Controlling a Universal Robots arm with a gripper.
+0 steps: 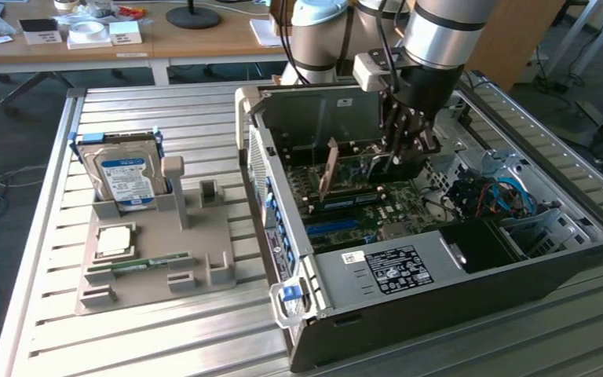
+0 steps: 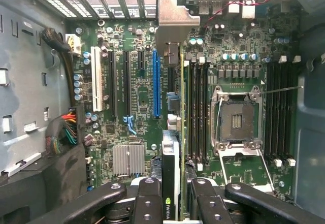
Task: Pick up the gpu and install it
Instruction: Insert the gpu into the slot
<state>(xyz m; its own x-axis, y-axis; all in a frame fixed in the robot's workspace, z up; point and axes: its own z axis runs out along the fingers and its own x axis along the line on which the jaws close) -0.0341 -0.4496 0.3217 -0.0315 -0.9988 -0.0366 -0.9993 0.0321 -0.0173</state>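
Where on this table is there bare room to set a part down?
Bare slats of the table run between the grey fixture and the near edge, and between the hard drive and the far edge. Crowded: inside the case, where the tool grips the gpu.

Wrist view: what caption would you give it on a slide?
The pincer grips the gpu edge-on over the motherboard, beside the long blue slot.
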